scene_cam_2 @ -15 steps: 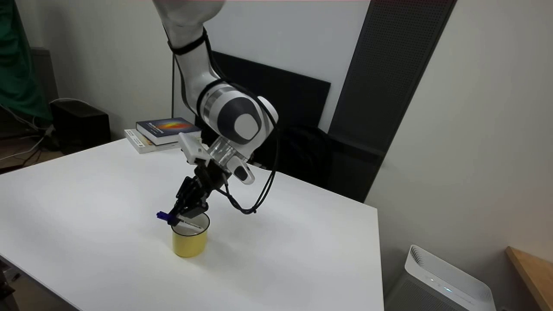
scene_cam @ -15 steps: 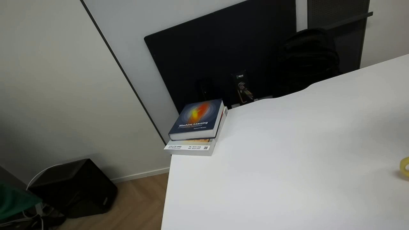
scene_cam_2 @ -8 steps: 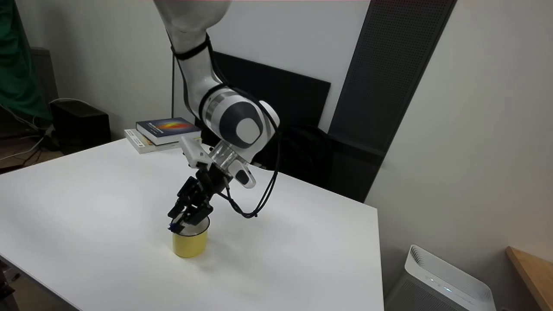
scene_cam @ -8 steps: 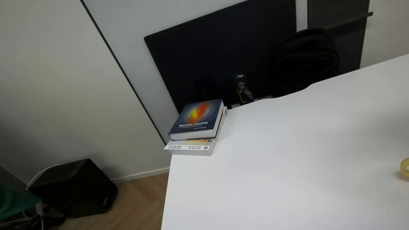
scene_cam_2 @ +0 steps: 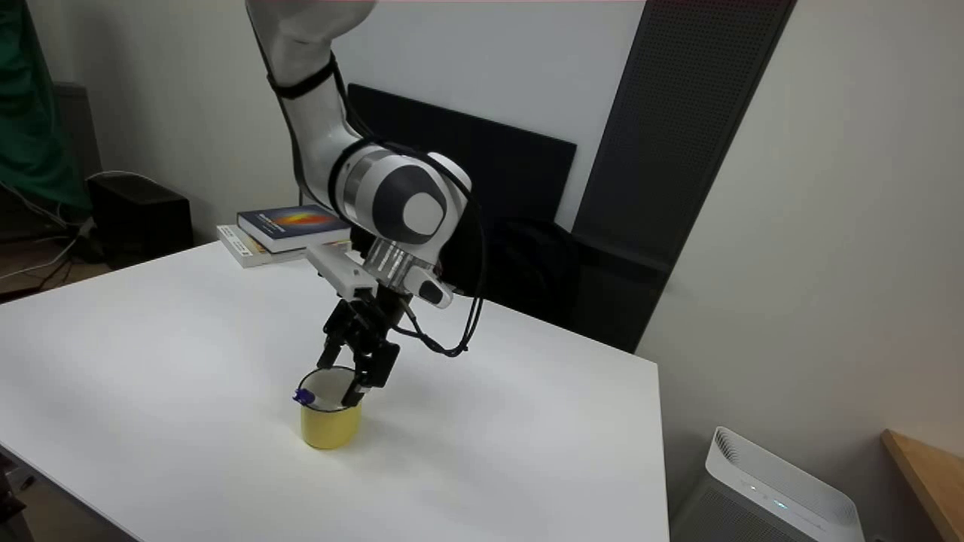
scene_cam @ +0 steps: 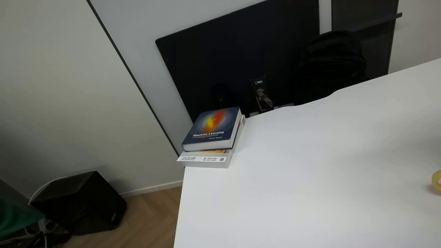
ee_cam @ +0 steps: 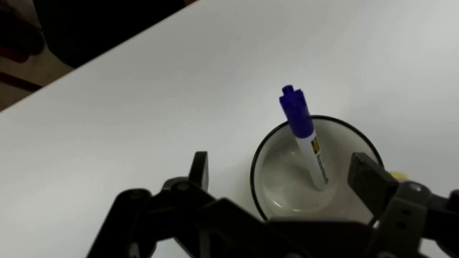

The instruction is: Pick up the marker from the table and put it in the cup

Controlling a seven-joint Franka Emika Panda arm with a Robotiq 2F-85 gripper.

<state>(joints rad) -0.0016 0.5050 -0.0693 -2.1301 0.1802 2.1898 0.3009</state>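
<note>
the marker (ee_cam: 305, 143) leans in the cup (scene_cam_2: 330, 431), white end down inside, blue cap (ee_cam: 299, 114) over the rim (ee_cam: 253, 175), toward the top of the wrist frame. my gripper (ee_cam: 283, 168) has its jaws apart and holds nothing. so i judge the placing as done, only the leaving remains.

what worries me is the finger (ee_cam: 371, 182) at the right of the wrist frame: it lies over the mouth of the cup, and i cannot tell if it touches the rim. if i pull sideways, it could hook the rim and tip the cup, or push the marker, and because the cap stands outside, the marker may fall out to the table (scene_cam_2: 489, 459). i would go straight up.

beside this finger a yellow piece shows, probably the handle (ee_cam: 398, 175), one more thing to catch. in an exterior view the cables (scene_cam_2: 480, 301) hang in a loop right of the gripper. the books (scene_cam_2: 290, 229), left of centre there, lie well apart from the cup and are not in my way.
</note>
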